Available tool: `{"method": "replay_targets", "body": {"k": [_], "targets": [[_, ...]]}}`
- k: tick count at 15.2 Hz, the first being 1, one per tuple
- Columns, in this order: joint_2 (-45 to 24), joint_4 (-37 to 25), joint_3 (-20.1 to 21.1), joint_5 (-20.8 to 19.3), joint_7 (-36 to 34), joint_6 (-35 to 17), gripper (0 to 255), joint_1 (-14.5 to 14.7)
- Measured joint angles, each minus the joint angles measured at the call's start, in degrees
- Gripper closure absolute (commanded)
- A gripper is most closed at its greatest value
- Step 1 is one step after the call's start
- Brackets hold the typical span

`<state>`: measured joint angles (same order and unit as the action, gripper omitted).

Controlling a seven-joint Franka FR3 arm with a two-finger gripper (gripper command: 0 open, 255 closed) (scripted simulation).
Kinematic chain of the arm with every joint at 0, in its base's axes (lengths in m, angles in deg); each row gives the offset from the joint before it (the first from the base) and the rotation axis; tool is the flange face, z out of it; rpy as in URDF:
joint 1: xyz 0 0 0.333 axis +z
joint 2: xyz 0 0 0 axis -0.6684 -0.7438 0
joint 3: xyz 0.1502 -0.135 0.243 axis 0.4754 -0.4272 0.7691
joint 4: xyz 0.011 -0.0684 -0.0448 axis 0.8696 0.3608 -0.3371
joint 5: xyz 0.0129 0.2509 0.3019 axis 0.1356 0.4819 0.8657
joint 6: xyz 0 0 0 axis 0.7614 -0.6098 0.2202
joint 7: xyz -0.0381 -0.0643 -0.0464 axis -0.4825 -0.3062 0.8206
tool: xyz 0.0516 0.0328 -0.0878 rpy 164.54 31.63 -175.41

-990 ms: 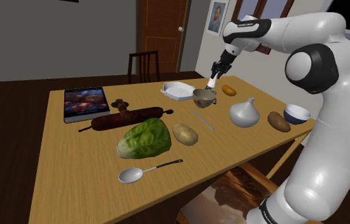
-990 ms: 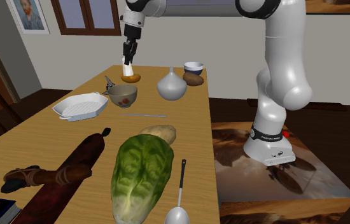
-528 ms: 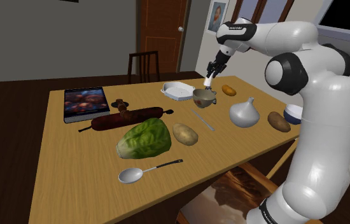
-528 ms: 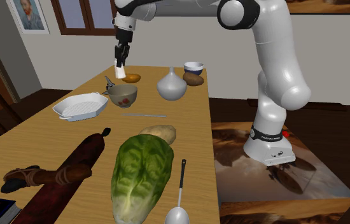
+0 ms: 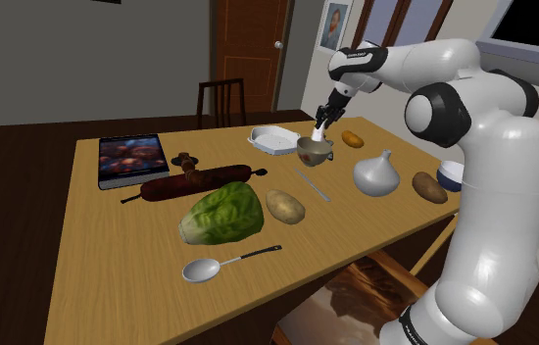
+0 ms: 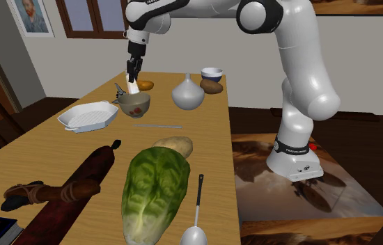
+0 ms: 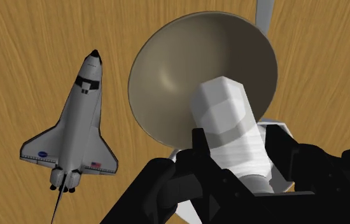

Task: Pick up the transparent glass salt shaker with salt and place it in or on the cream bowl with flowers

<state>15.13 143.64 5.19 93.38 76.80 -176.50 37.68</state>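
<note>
Over the tabletop in the shoulder view, we hold the salt shaker just above the cream bowl. From the second exterior view, it hangs over the rim. At the wrist, our jaws clasp it above the bowl's hollow; lowering and release are left.

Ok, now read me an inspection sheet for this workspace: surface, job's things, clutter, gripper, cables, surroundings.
Surface: wooden table, crowded.
Job's things: white salt shaker held just above the cream bowl, not yet set down.
Clutter: lettuce, potato, spoon, book, white baking dish, toy space shuttle beside the bowl.
Gripper: black gripper shut on the salt shaker.
Cables: nothing seen.
Surroundings: wooden door, chair, portrait, picture-printed stand under the robot.
</note>
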Motion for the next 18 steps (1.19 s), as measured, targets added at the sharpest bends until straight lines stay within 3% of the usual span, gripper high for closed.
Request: {"method": "replay_targets", "body": {"k": [10,11,18], "targets": [[-0.7,2.9,0.4,0.9,1.2,-3.4,255,0.1],[-0.7,2.9,0.4,0.9,1.2,-3.4,0,0.1],[-0.3,2.8,0.3,0.6,1.1,-2.9,0,0.1]]}}
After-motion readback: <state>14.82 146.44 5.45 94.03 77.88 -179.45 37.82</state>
